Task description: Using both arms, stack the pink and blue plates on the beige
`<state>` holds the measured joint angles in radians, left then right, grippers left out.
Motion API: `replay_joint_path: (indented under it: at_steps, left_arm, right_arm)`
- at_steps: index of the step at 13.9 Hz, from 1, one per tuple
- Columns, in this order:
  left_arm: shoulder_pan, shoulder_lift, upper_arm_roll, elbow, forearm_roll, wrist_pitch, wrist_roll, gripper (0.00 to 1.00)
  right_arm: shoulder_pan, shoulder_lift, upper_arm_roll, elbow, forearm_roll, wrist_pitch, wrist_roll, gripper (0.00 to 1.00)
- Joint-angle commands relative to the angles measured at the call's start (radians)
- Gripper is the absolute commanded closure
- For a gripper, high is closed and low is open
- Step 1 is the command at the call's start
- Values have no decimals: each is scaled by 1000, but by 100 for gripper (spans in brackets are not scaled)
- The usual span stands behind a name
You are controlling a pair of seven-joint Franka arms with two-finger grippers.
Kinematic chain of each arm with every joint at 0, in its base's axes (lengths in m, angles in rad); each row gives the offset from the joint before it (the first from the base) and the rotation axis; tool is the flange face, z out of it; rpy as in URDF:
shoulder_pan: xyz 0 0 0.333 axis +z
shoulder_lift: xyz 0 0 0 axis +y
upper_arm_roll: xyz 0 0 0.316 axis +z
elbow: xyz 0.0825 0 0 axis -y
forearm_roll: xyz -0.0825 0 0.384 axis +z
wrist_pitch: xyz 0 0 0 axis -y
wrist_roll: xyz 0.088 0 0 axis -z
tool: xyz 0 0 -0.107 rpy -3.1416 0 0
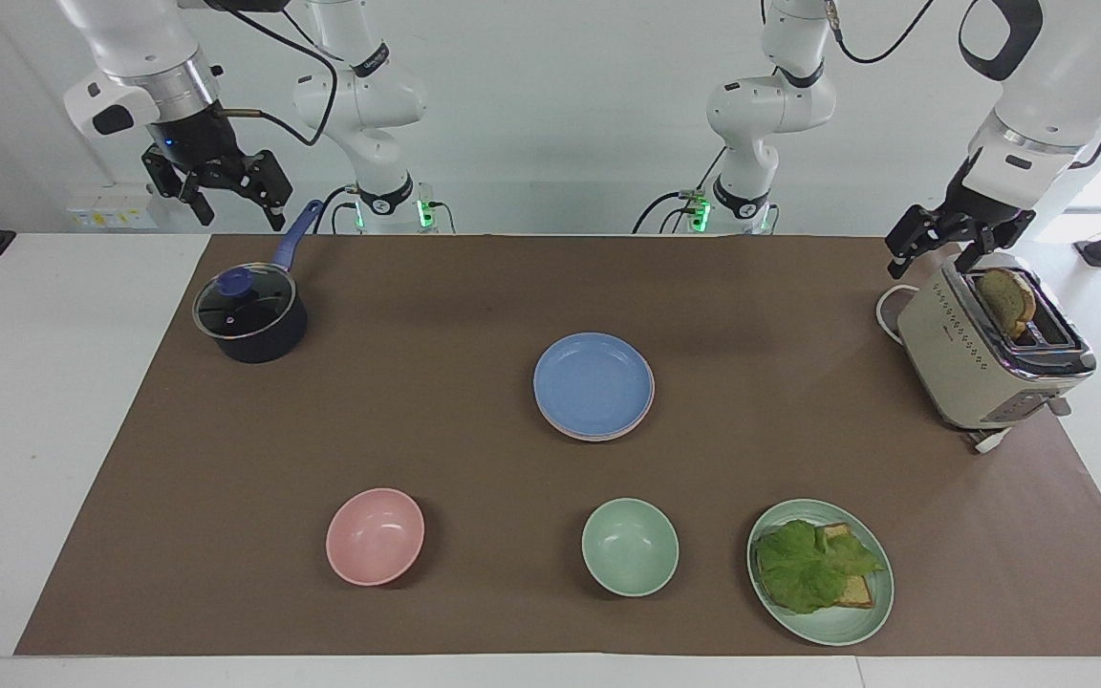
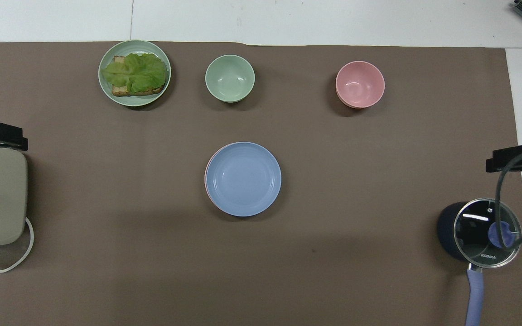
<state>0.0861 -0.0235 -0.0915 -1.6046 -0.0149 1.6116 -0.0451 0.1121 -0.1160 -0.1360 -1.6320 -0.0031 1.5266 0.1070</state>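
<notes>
A blue plate [image 1: 593, 382] tops a stack at the middle of the brown-covered tabletop [image 1: 455, 315], with the rim of a pink plate [image 1: 648, 406] showing just beneath it; a beige plate under them cannot be made out. The right gripper [image 1: 223, 186] hangs in the air at the right arm's end of the tabletop, above the edge by a lidded dark saucepan [image 1: 249, 318], jaws released and holding nothing. The left gripper [image 1: 952, 234] hovers over a beige toaster [image 1: 981, 358] with a bread slice in its slot, jaws likewise released and empty. Farther from the robots sit a pink bowl [image 1: 375, 535], a green bowl [image 1: 629, 546] and a green plate [image 1: 847, 626] carrying lettuce on bread.
</notes>
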Motion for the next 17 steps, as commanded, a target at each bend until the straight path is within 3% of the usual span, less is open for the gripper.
replay_joint_path:
  at_steps: [1,7,17]
  left_arm:
    - [4,-3,-4,5,13,-15,-10,0]
    - [4,-3,-4,5,13,-15,-10,0]
    - [4,-3,-4,5,13,-15,-10,0]
  right_arm:
    - [-6,-1,6,3,-5,-29,-24,0]
    - [-5,-1,9,4,-17,-39,-108,0]
    - [-5,1,9,9,-52,-39,-98,0]
